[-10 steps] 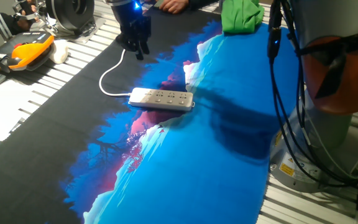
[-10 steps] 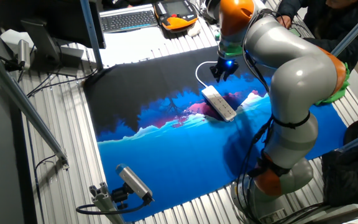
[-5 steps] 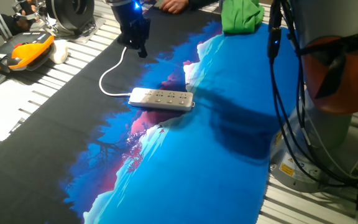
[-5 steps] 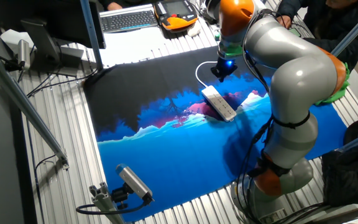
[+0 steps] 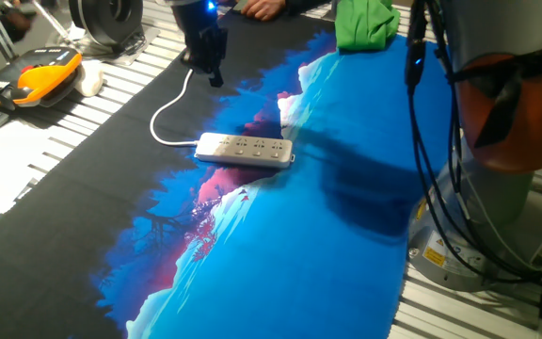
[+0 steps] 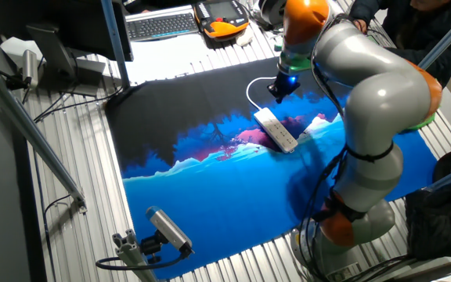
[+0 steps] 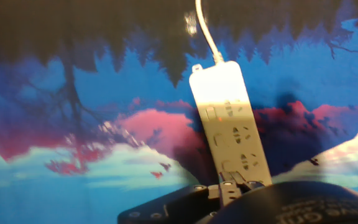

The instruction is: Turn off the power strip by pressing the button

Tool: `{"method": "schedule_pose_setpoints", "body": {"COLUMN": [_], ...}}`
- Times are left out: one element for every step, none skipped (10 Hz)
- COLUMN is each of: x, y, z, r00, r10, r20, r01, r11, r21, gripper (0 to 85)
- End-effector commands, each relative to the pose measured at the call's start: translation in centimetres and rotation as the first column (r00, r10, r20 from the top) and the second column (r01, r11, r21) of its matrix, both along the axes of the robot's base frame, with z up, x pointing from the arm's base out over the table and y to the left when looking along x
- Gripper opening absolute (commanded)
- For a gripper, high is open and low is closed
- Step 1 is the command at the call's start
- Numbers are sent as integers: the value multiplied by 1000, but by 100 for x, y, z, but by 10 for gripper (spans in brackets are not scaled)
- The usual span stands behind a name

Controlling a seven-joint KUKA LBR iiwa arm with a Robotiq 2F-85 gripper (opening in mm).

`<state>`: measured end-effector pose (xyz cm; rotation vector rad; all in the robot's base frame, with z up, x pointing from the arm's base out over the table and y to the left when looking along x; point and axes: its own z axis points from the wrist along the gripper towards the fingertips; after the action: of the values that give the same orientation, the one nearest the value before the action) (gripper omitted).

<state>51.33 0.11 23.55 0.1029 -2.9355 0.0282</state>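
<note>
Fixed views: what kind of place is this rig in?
Likely a robotics lab bench: a slatted aluminium table under a printed cloth, a keyboard and an orange teach pendant at the edge, and a camera on a small mount.

Apart from part of a word on the black gripper, no word, number or brand can be read anywhere in these pictures. On the grey round base of the arm (image 5: 497, 235), in one fixed view, a small yellow and white sticker (image 5: 432, 255) sits low on its left side, but its print is too small to make out. The slim white plastic power strip (image 7: 231, 132) shows only plain socket holes in the hand view, with no legible marking on its face.
</note>
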Motion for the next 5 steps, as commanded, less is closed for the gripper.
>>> {"method": "schedule_pose_setpoints", "body": {"x": [2,2,2,2,2], "y": [1,1,1,1,1], "z": [5,5,5,5,5], "r00": [1000,999,999,998,995], "r10": [6,5,3,-33,-73], "r20": [19,45,40,44,61], "r01": [-6,-6,-4,32,68], "r11": [1000,1000,1000,999,994], "r21": [30,29,19,42,89], "gripper": [0,0,0,0,0]}}
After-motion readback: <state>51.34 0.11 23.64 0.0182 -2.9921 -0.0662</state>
